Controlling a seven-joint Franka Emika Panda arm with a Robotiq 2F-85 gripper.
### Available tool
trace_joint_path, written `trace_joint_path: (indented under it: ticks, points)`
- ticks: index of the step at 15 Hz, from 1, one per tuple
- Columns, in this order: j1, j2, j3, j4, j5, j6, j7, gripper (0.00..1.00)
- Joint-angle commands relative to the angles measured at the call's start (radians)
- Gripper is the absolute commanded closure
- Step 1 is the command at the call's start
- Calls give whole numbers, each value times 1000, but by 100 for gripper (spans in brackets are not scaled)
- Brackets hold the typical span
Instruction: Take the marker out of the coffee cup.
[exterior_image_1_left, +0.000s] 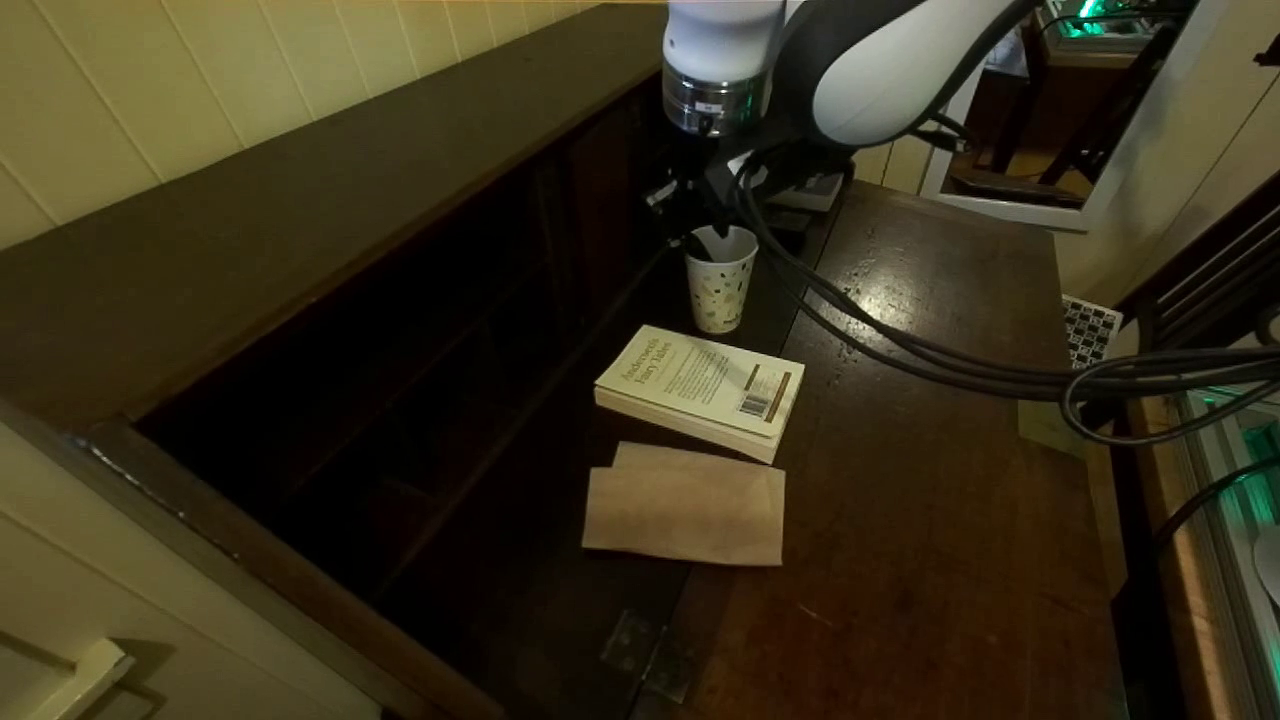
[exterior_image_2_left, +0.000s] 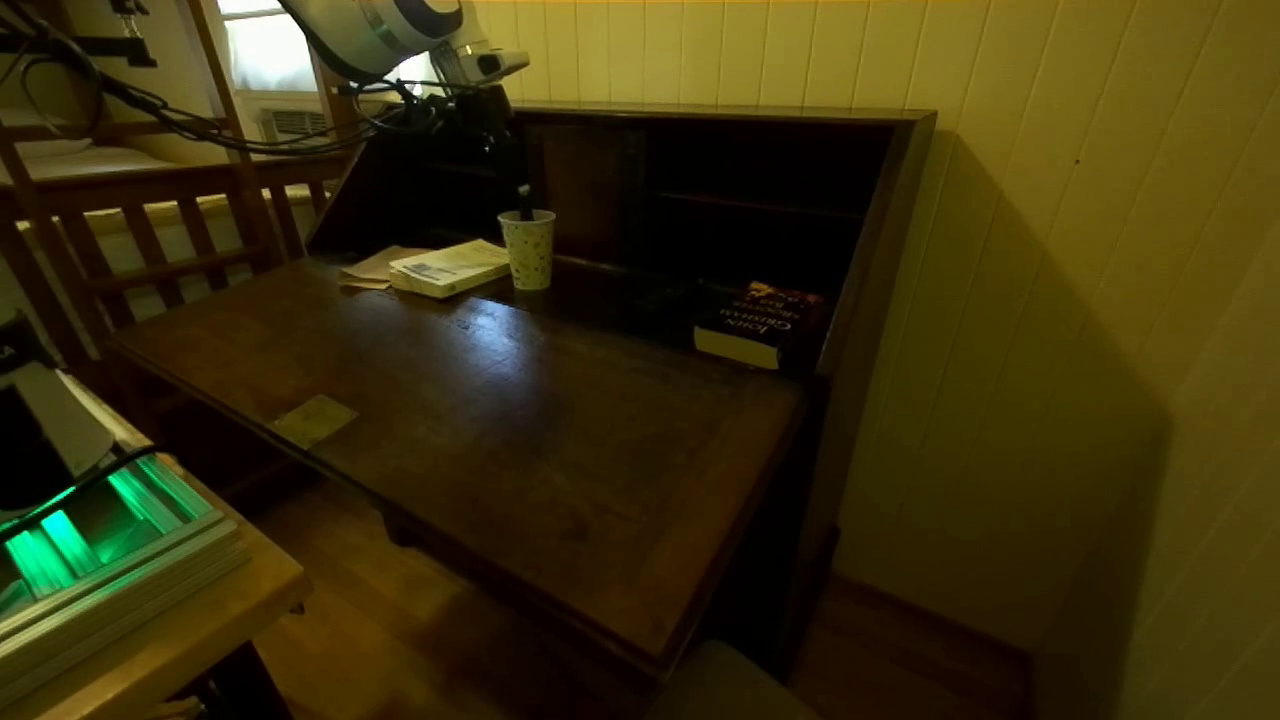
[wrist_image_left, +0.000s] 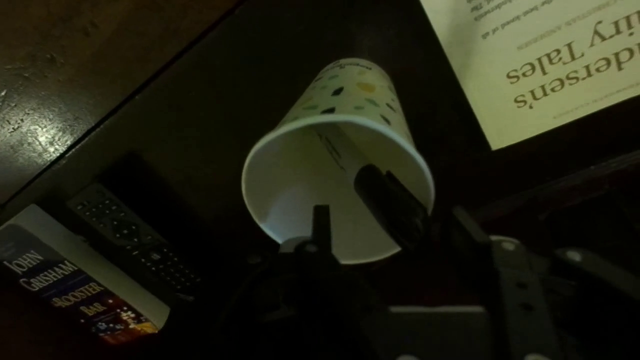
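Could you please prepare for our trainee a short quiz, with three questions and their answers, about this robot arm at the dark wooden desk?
1. True or false: the black two-fingered gripper is open.
2. Complete: the pale-barrelled marker with a black cap leans inside the ...
3. In the wrist view, what lies beside the thick, dark-covered book lettered John Grisham?

Key:
1. True.
2. tapered white paper cup with coloured flecks.
3. A slim dark remote control.
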Motion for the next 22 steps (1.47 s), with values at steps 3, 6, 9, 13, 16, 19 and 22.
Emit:
trace_joint_path:
  ticks: [3, 6, 9, 13, 16, 19, 22]
  points:
    - [23, 10, -22, 7, -52, 24, 52, 43]
    - [23, 9, -21, 7, -62, 25, 57, 66]
    - [24, 9, -21, 7, -66, 25, 60, 59]
    - [26, 8, -21, 6, -68, 28, 62, 75]
    - [28, 7, -22, 6, -73, 30, 67, 69]
    - [32, 5, -24, 4, -78, 31, 75, 72]
    - [36, -3, -24, 2, -89, 27, 91, 94]
